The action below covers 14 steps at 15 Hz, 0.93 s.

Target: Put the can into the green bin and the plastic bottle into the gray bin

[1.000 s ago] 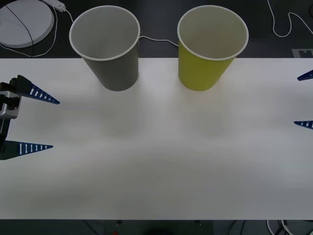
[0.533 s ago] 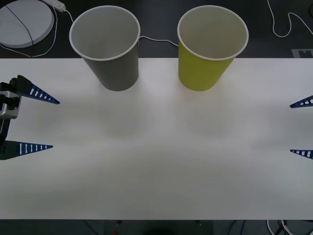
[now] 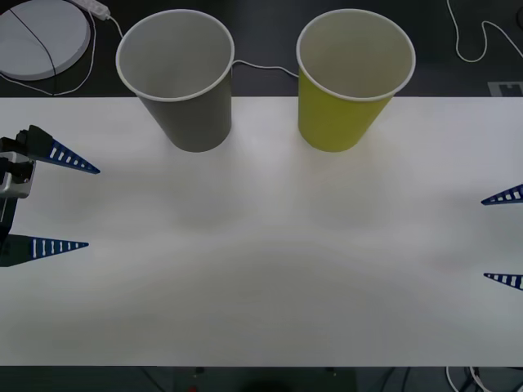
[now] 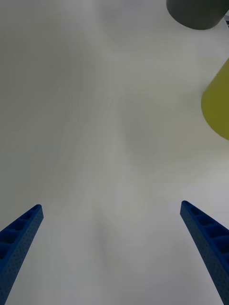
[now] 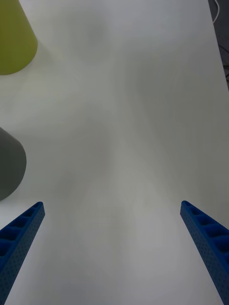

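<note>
At the far edge of the white bench, in the front view, the gray bin and the green bin are seen upright, side by side but apart, gray toward the robot's left. What can be seen of their white insides is bare, though the bottoms are hidden, so whether anything has been dropped in cannot be told. No can or plastic bottle is seen on the bench, and the task is judged either finished or not yet supplied with its items. The left end effector is held wide open and empty at the left edge; the right end effector is likewise spread wide and empty at the right edge. A white round disc and cables lie on the dark surface behind; nothing is found blocking either bin.

From the right wrist view, bare bench is seen between the open fingers, with both bins well ahead.

From the left wrist view, the same is seen: both bins lie off to one side.
</note>
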Available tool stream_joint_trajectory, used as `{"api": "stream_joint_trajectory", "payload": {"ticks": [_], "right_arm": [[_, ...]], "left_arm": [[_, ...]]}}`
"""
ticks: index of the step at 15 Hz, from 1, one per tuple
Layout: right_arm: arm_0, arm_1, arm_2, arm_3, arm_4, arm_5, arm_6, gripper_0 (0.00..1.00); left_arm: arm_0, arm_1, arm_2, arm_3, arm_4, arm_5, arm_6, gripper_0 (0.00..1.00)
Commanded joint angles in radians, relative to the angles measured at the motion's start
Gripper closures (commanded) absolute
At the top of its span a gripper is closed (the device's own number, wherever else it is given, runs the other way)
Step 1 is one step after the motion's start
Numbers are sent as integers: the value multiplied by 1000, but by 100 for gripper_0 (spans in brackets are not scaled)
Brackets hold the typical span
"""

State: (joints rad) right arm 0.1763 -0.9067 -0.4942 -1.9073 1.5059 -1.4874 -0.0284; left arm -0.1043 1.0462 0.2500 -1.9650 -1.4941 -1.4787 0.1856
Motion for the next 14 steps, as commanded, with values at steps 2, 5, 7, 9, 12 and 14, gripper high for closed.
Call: {"api": "stream_joint_trajectory", "payload": {"ticks": [2, 5, 7, 9, 12, 14], "right_arm": [[3, 0, 9, 1, 19, -1, -5, 0], [2, 2, 23, -1, 17, 1, 2, 0], [2, 2, 32, 1, 7, 1, 8, 0], [2, 0, 34, 1, -1, 1, 2, 0], [2, 0, 34, 1, -1, 1, 2, 0], [2, 0, 34, 1, -1, 1, 2, 0]], "left_arm": [[0, 0, 0, 0, 0, 0, 0, 0], [0, 0, 0, 0, 0, 0, 0, 0], [0, 0, 0, 0, 0, 0, 0, 0], [0, 0, 0, 0, 0, 0, 0, 0], [0, 0, 0, 0, 0, 0, 0, 0], [0, 0, 0, 0, 0, 0, 0, 0]]}}
